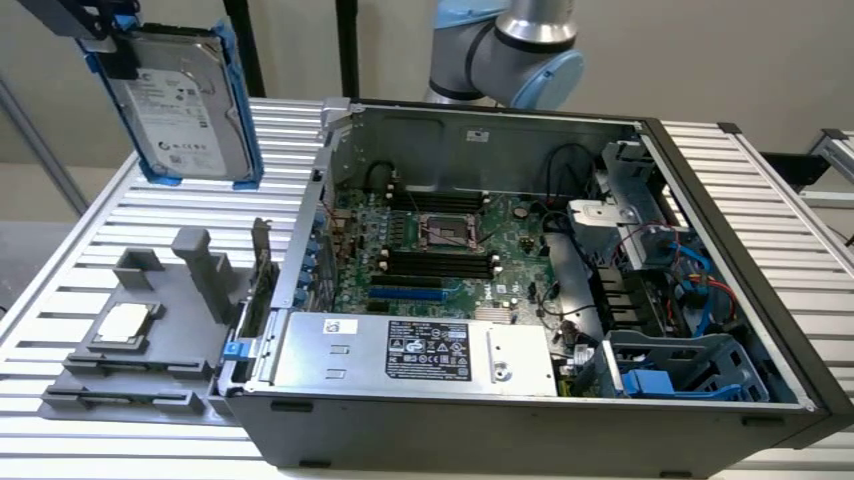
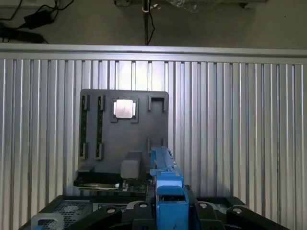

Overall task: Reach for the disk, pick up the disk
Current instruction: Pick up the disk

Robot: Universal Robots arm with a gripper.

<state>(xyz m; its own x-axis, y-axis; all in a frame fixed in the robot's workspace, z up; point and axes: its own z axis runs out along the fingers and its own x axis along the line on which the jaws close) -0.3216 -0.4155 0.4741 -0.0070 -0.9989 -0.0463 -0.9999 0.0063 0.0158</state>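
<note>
While your gripper (image 2: pixel 170 211) clamps the silver-grey, blue-railed metal disk (image 1: pixel 187 100) upright in the air above the grey plastic fixture (image 2: pixel 144 129), that fixture sits on the ribbed aluminium tabletop (image 1: pixel 134 210) beside the open computer case (image 1: pixel 534 425).

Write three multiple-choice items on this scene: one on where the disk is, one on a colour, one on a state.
1. Where is the disk?
A) inside the computer case
B) lying on the grey fixture
C) held up in the air, at the exterior view's left

2. Its carrier rails are:
A) blue
B) red
C) yellow

3. The gripper is:
A) open beside the disk
B) shut on the disk
C) shut on the square plate

Answers: C, it hangs from the gripper, resting on nothing; A, blue frames the labelled drive; B, the wrist view shows a blue rail gripped in it.
</note>
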